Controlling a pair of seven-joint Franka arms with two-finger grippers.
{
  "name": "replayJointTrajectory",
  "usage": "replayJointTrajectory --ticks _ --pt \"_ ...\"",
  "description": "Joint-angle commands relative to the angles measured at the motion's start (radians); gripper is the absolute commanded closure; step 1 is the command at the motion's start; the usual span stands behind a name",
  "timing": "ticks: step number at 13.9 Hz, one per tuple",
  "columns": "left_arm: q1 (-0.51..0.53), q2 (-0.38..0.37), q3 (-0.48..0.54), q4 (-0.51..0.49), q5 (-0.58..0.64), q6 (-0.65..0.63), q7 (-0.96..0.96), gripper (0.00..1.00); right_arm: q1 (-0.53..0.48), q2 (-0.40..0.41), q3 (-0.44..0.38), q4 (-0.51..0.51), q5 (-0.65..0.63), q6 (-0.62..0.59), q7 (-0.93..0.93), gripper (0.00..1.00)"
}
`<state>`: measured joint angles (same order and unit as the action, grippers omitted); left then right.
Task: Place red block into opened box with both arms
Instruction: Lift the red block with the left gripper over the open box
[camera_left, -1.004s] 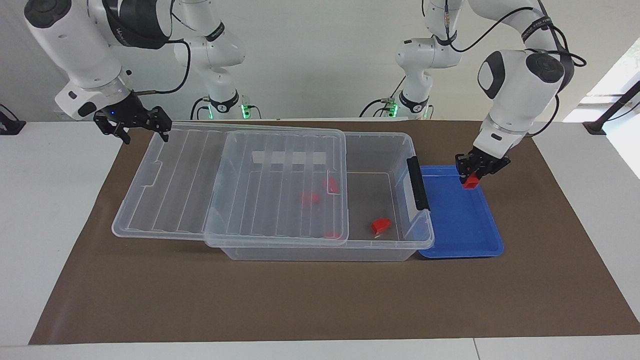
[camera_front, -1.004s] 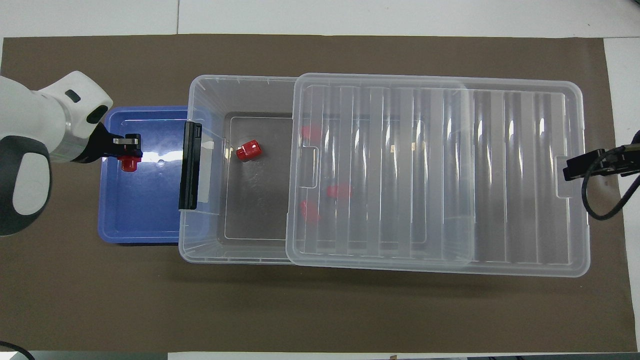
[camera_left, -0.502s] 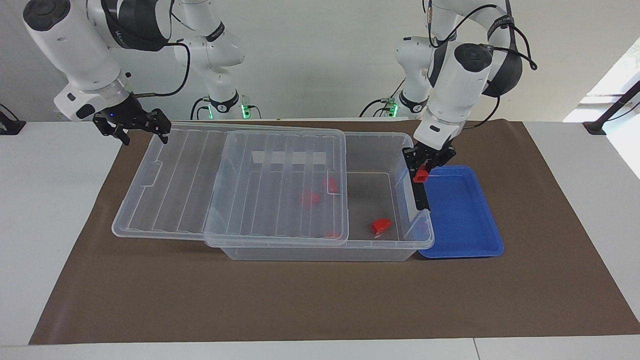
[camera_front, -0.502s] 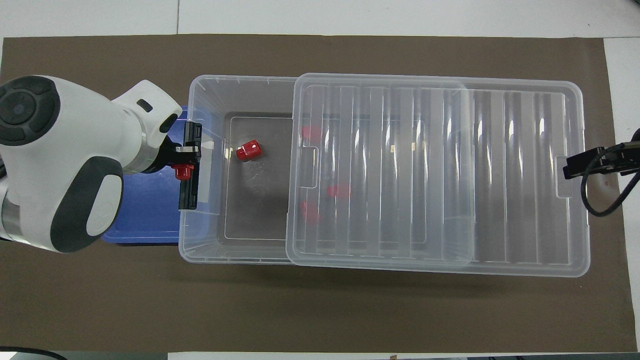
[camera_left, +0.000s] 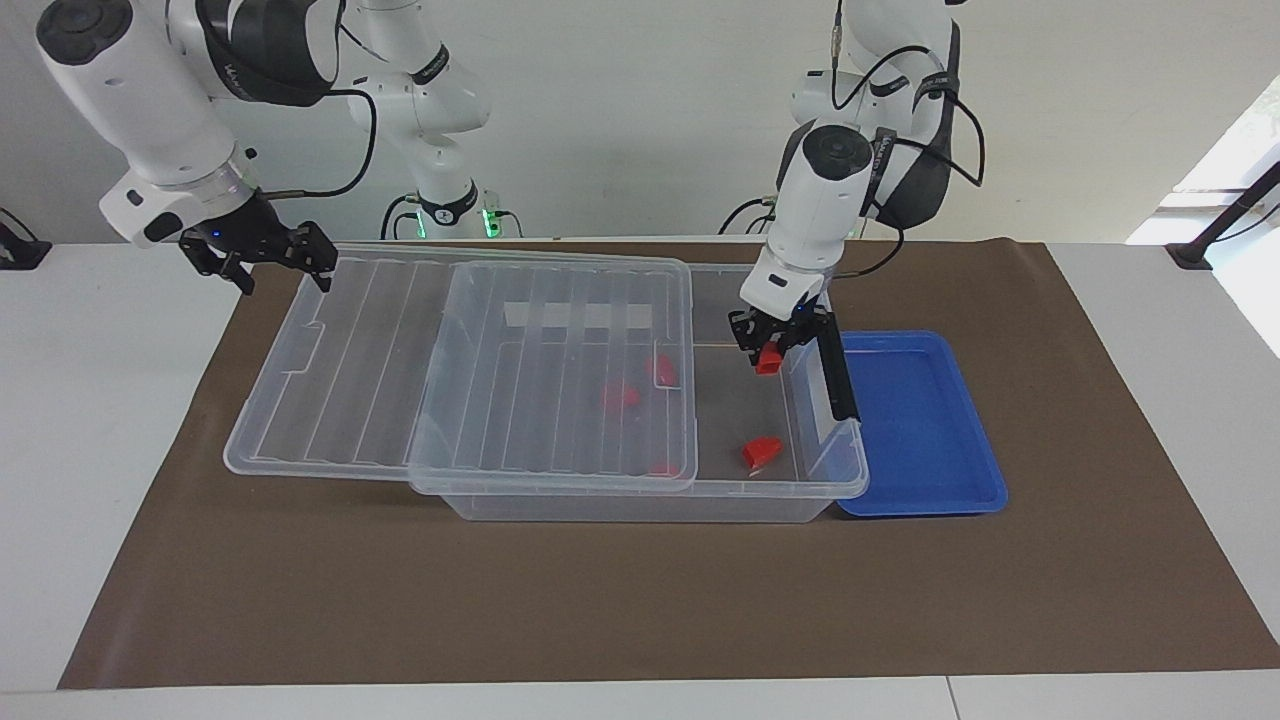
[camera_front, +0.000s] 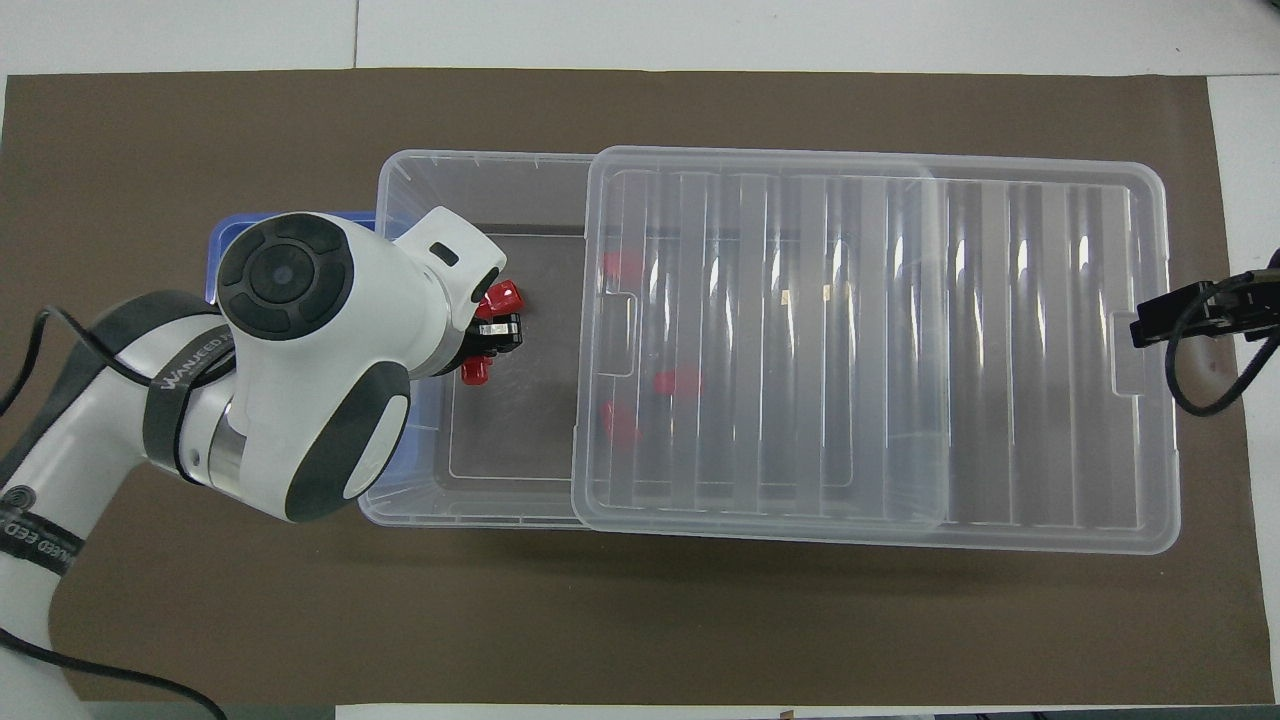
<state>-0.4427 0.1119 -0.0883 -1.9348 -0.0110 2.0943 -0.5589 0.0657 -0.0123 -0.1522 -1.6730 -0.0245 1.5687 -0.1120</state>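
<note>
My left gripper (camera_left: 770, 352) is shut on a red block (camera_left: 768, 359), which hangs over the uncovered part of the box (camera_left: 845, 482). From overhead the held red block (camera_front: 476, 372) shows just under the left gripper (camera_front: 492, 345). Another red block (camera_left: 762, 451) lies on the box floor (camera_front: 500, 297). The ribbed clear lid (camera_left: 380, 350) is slid toward the right arm's end and covers most of the box (camera_front: 400, 170). Through it several more red blocks (camera_front: 680, 382) show. My right gripper (camera_left: 285, 265) is open at the lid's end (camera_front: 1170, 318).
A shallow blue tray (camera_left: 920, 430) lies against the box's end with the black latch handle (camera_left: 835, 370), toward the left arm's end of the table. A brown mat (camera_left: 600, 600) covers the table. My left arm hides most of the tray (camera_front: 225, 245) from overhead.
My left gripper has carried the red block from over the blue tray, across the latch end, to over the box's uncovered part. The right gripper has hardly moved.
</note>
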Motion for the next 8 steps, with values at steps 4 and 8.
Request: replayJointTrajectory --ticks 4,8 --pt "-0.037 0.034 0.013 -0.078 0.013 0.111 -0.036 1.0 -0.003 0.003 -0.004 0.01 0.009 -0.013 0.005 0.0" --pt "-0.039 0.077 0.013 -0.112 0.013 0.176 -0.038 1.0 -0.003 0.003 -0.004 0.012 0.011 -0.013 0.005 0.0"
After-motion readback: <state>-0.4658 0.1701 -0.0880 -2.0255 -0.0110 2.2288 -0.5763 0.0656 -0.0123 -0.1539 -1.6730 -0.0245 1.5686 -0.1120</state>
